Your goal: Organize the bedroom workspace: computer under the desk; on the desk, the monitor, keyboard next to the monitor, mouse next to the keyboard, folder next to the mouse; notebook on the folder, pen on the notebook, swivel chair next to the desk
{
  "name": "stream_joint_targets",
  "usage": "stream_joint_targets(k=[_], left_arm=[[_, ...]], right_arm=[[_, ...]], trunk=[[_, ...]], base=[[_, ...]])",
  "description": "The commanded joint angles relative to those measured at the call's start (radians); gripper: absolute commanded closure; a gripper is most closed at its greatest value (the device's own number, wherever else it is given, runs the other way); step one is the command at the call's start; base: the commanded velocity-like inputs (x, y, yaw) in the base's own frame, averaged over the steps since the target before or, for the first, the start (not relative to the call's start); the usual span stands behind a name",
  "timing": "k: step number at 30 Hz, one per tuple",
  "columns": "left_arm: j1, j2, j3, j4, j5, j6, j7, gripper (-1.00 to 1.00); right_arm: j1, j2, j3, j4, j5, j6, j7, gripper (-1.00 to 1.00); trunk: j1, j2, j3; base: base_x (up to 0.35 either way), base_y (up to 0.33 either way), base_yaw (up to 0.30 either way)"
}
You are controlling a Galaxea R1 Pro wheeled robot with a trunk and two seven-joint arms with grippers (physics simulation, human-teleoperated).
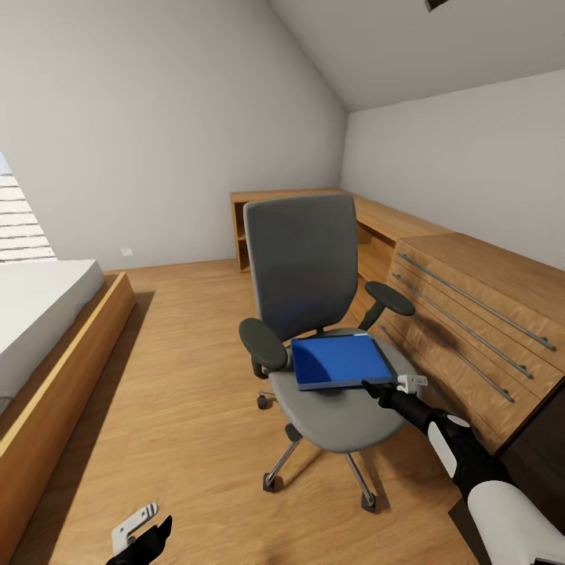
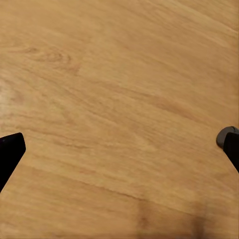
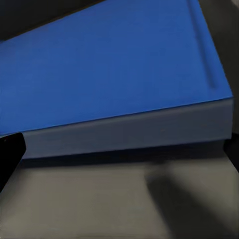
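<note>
The grey swivel chair (image 1: pixel 302 267) stands on the wooden floor in the middle of the room. The bright blue folder (image 1: pixel 339 359) lies flat on its seat. My right gripper (image 1: pixel 377 384) is open at the folder's near right corner. In the right wrist view the folder (image 3: pixel 114 64) and its thick edge lie between the fingers (image 3: pixel 10 154), above the grey seat cushion (image 3: pixel 99 204). My left gripper (image 1: pixel 145 535) hangs low at the left, open over bare floor (image 2: pixel 119 99). The other task things are out of view.
A light wooden drawer unit (image 1: pixel 479 314) with long metal handles runs along the right wall, close behind the chair. A low wooden shelf (image 1: pixel 259 204) stands in the far corner. A bed (image 1: pixel 39 329) in a wooden frame lies at the left. A dark edge (image 1: pixel 541 447) shows at the lower right.
</note>
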Motion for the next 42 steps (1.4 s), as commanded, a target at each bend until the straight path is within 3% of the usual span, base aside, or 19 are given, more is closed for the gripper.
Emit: stream_joint_targets(k=[1,13,17,21,26,32,37,42], left_arm=[[0.000,0.000,-0.001,-0.002,0.010,0.005,0.002,-1.00],[0.000,0.000,-0.001,-0.002,0.010,0.005,0.004,-1.00],[0.000,0.000,-0.001,-0.002,0.010,0.005,0.004,-1.00],[0.000,0.000,-0.002,-0.002,0.010,0.005,0.004,-1.00],[0.000,0.000,-0.002,-0.002,0.010,0.005,0.003,-1.00],[0.000,0.001,-0.001,-0.002,0.009,0.005,0.004,-1.00],[0.000,0.001,-0.001,-0.002,0.009,0.005,0.004,-1.00],[0.001,0.002,-0.001,-0.002,0.008,0.005,0.003,-1.00]], right_arm=[[0.000,0.001,-0.001,0.001,-0.001,0.008,0.005,-1.00],[0.000,-0.002,-0.008,-0.006,-0.006,0.017,-0.004,-1.00],[0.000,-0.002,-0.027,-0.012,-0.007,0.060,-0.034,-1.00],[0.000,-0.001,-0.055,-0.099,-0.008,0.167,-0.131,-1.00],[0.000,0.006,-0.052,-0.278,-0.006,0.312,-0.269,-1.00],[-0.003,0.025,-0.047,-0.371,-0.007,0.396,-0.386,-1.00],[-0.005,0.062,-0.019,-0.382,0.001,0.406,-0.436,-1.00],[-0.007,0.081,0.057,-0.385,0.020,0.404,-0.489,-1.00]], trunk=[[0.000,0.000,-0.001],[0.000,0.000,-0.001],[0.000,0.000,-0.001],[0.000,0.000,-0.001],[0.000,0.000,-0.001],[0.000,0.000,-0.001],[0.000,0.000,-0.001],[0.000,0.000,-0.001]], base=[[-0.001,0.000,0.000],[0.000,0.000,0.000],[0.000,0.000,0.000],[0.000,0.000,0.000],[0.000,0.000,0.000],[0.000,0.000,0.000],[0.000,0.000,0.000],[0.036,0.000,0.000]])
